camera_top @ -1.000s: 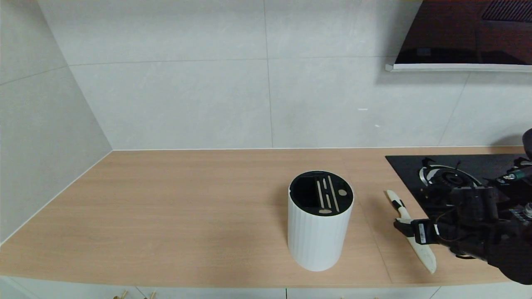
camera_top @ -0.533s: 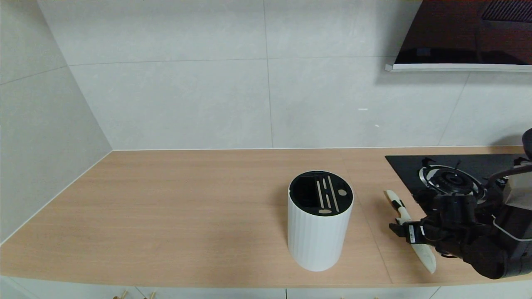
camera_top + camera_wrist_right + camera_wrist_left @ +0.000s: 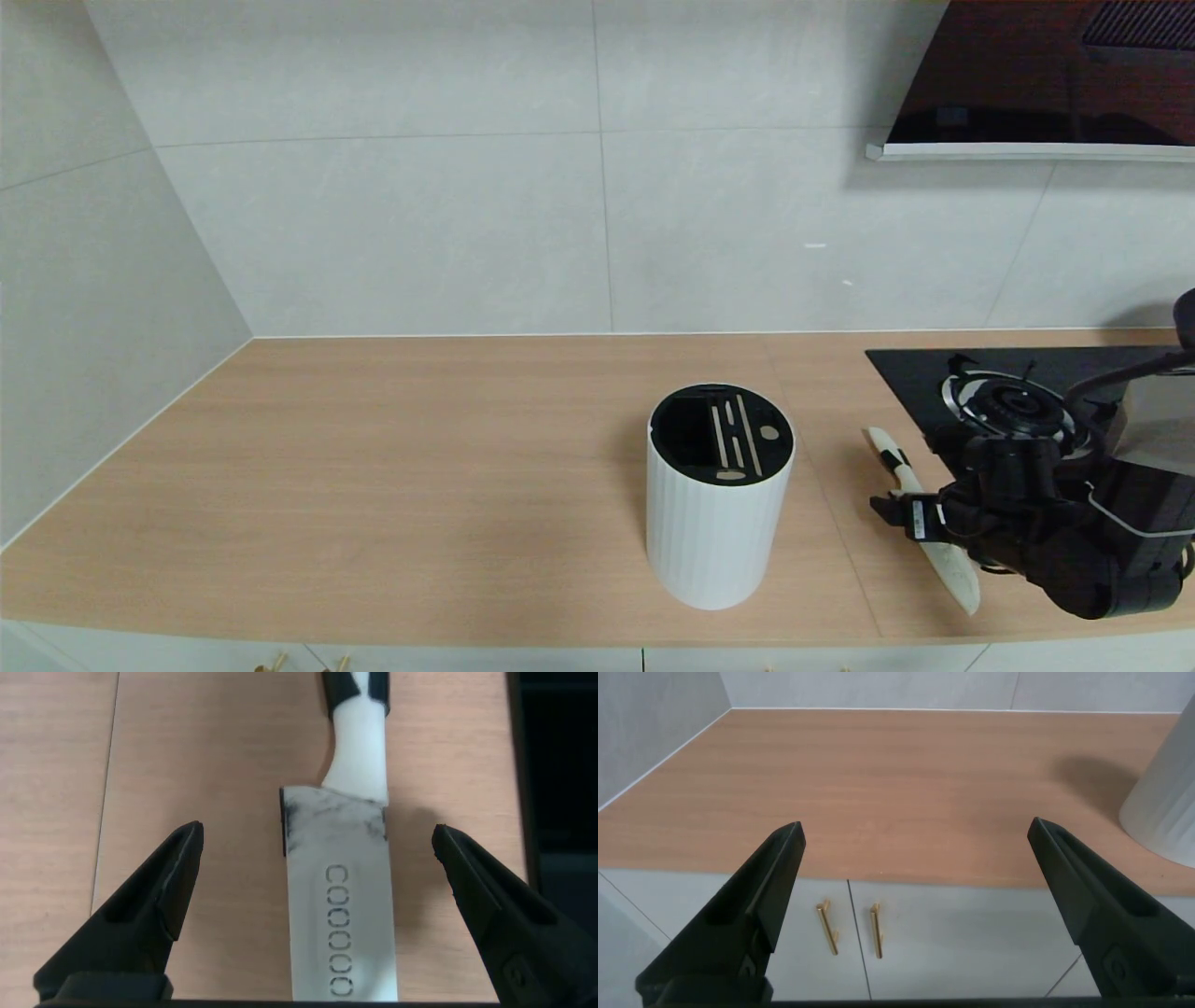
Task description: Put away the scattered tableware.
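i have the right tool (image 3: pixel 907 516) low over the white knife with a black-banded handle (image 3: pixel 954 571), which lies flat on the light wooden tabletop (image 3: pixel 420 448) between the white ribbed cylindrical holder with a black slotted top (image 3: pixel 714 523) and the black glass gas hob (image 3: pixel 920 369). the knife sits just beside the hob's edge and well apart from the holder, handle toward the tiled back wall, blade tip toward the front edge

from the right wrist camera the right tool (image 3: pixel 318 835) is spread wide, one finger on each side of the knife (image 3: pixel 341 887) near where blade meets handle, with bare tabletop (image 3: pixel 187 747) between each finger and the blade. it has hold of nothing, and i cannot tell whether the fingertips touch the wood. the blade has grey smudges at its heel and a row of small oval marks down its length

the left tool (image 3: pixel 915 831) is wide open too and holds nothing. it sits out past the tabletop's (image 3: pixel 906 775) front edge, above white cabinet doors with two slim gold handles (image 3: pixel 827 929), with the holder (image 3: pixel 1167 793) off to one side

a dark range hood (image 3: pixel 1046 75) hangs over the hob
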